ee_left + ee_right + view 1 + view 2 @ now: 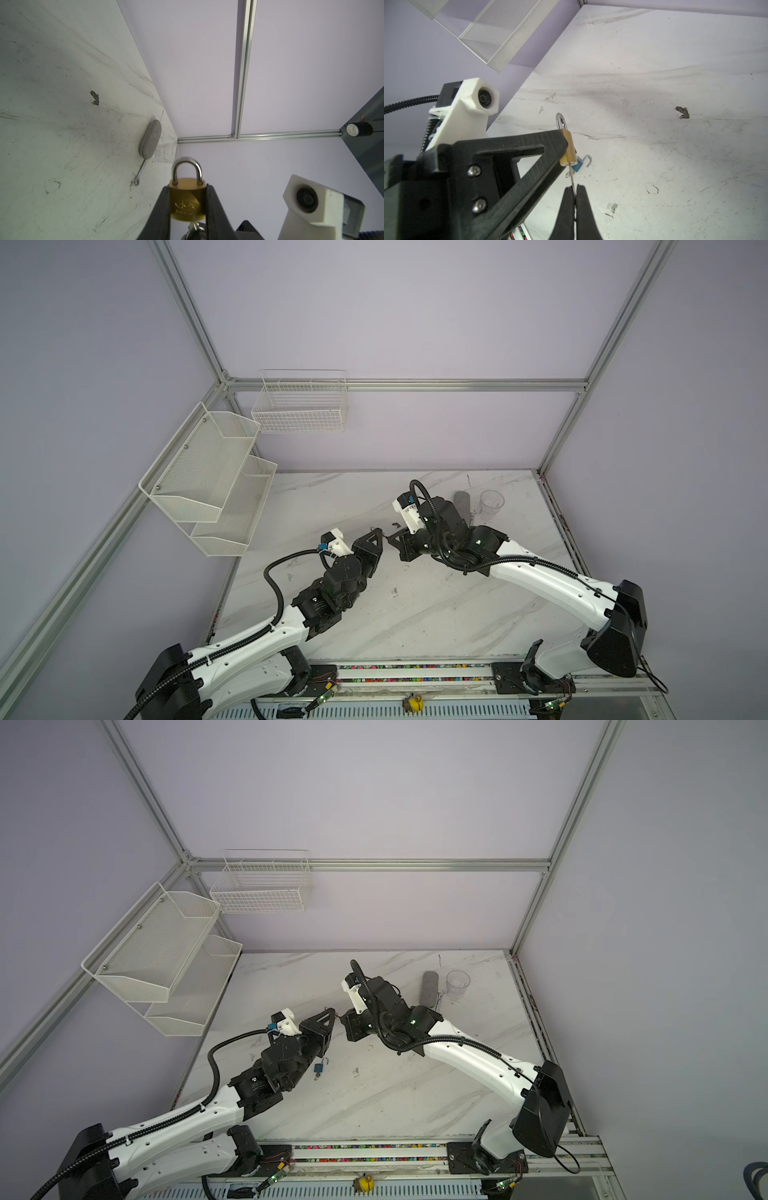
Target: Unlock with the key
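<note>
Brass padlock [188,200]: a stamped emblem and a line of lettering on its face, too blurred to read. It is held clear of the bench [415,614], near the blue padlock [319,1068], which lies there with its shackle swung open. The left hand [188,188] is partly closed and clamps the brass body by its narrow sides. The shackle is closed and points away from the right hand [574,188], whose fingers are pressed together on the key [571,178]. The key lies in line with the lock's long axis, its blade reaching the base. In both top views the arms meet tip to tip.
</note>
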### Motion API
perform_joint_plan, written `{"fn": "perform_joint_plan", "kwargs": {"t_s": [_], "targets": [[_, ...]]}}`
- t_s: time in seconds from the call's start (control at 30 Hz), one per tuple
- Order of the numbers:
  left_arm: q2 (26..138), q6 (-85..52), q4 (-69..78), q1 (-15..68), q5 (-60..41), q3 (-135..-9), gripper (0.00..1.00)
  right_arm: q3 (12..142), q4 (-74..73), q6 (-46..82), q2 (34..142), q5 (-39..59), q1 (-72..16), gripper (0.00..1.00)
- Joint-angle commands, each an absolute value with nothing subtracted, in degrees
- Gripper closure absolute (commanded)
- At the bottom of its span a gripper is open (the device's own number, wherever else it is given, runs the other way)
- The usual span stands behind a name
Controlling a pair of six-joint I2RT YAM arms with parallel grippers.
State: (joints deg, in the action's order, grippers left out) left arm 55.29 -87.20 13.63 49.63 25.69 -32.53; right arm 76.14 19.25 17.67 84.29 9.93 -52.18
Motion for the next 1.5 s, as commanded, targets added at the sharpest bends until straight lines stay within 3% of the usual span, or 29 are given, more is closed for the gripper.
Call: {"fn": "perform_joint_plan", "kwargs": {"t_s": [0.0, 0.17, 0.4, 0.67, 1.07, 1.47], "targets": [[55.55, -82.42, 1.69, 53.73, 5.41, -34.43, 1.00, 79.42, -3.00, 13.23, 81.00, 7.78, -52.38, 1.00], [56.45, -81.37, 4.12, 53.75, 3.87, -35.18, 1.00, 79.45, -1.62, 4.25, 82.72, -2.88, -55.92, 1.00], [59.94, -79.84, 9.48, 54.02, 0.16, -36.55, 1.00, 79.44, -8.26, 10.27, 82.55, 10.15, -56.09, 1.00], [58.27, -82.73, 7.24, 53.66, 5.41, -37.04, 1.00, 75.21, -5.57, 7.35, 80.89, -1.33, -56.10, 1.00], [58.00, -84.96, 0.29, 51.39, 12.10, -38.64, 1.00, 69.38, -5.60, 12.34, 79.13, 5.62, -53.26, 1.00], [60.61, -90.18, -2.80, 46.94, 15.46, -39.79, 1.00, 63.41, -6.69, 18.11, 79.01, 12.17, -51.97, 0.80]]}}
